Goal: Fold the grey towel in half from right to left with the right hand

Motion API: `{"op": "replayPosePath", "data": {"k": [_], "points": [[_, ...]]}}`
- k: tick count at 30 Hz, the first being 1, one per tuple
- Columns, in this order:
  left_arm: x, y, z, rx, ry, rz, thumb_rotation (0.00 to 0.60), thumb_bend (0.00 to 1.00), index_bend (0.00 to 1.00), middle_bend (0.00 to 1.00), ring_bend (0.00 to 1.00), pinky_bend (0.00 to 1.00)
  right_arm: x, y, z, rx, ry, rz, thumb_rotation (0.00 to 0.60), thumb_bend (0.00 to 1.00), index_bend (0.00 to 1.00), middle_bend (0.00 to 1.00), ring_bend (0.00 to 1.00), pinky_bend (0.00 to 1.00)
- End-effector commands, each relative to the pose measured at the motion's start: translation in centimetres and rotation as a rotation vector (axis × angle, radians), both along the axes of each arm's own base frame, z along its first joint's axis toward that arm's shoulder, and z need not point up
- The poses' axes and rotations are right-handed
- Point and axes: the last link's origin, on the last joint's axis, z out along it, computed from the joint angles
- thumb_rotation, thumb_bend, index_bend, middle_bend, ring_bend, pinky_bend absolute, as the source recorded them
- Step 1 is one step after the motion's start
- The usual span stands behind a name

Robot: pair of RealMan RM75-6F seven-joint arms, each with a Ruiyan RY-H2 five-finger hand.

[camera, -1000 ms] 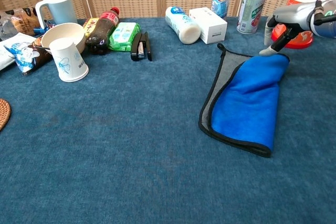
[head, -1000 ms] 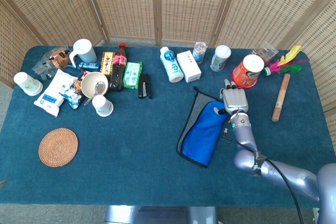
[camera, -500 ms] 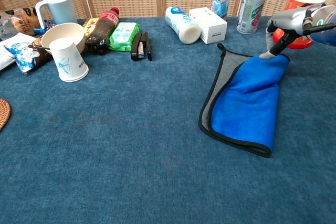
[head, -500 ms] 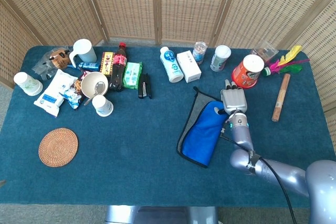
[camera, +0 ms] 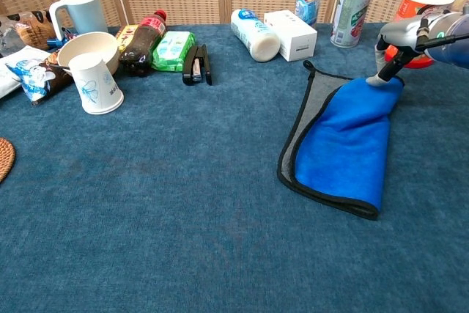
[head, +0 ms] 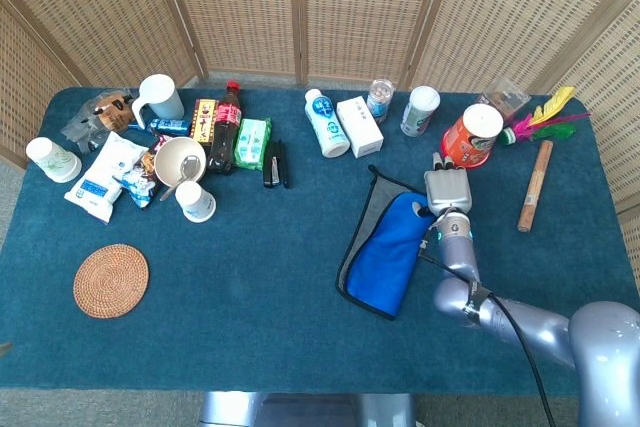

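The right hand [camera: 399, 38], fingers down and empty, touches the folded grey towel [camera: 344, 141] at its upper-right corner.

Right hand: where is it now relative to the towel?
In both views the right hand sits at the towel's far right corner, fingertips on the blue side, just in front of the orange cup.

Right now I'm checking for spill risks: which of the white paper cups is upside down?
The paper cup standing just in front of the bowl, mouth down. The other paper cup, at the table's far left edge, stands mouth up.
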Motion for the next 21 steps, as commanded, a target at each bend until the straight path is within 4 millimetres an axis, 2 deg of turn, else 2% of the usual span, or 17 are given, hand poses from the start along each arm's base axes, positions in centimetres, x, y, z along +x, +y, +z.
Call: {"op": "replayPosePath", "data": {"k": [1, 9, 21], "points": [[0.00, 0.06, -0.04, -0.002, 0.001, 0.002, 0.600, 0.20, 0.01, 0.00, 0.00, 0.02, -0.07, -0.07, -0.18, 0.003, 0.007, -0.003, 0.291, 0.35, 0.41, 0.00, 0.00, 0.27], [0.04, 0.20, -0.15, -0.007, 0.000, 0.003, 0.600, 0.20, 0.01, 0.00, 0.00, 0.02, -0.05, -0.35, -0.26, 0.011, 0.015, -0.008, 0.287, 0.36, 0.43, 0.00, 0.00, 0.27], [-0.03, 0.28, -0.08, -0.008, -0.002, 0.005, 0.600, 0.20, 0.01, 0.00, 0.00, 0.02, -0.04, -0.30, -0.87, 0.023, 0.008, -0.008, 0.287, 0.40, 0.53, 0.00, 0.00, 0.27]]}}
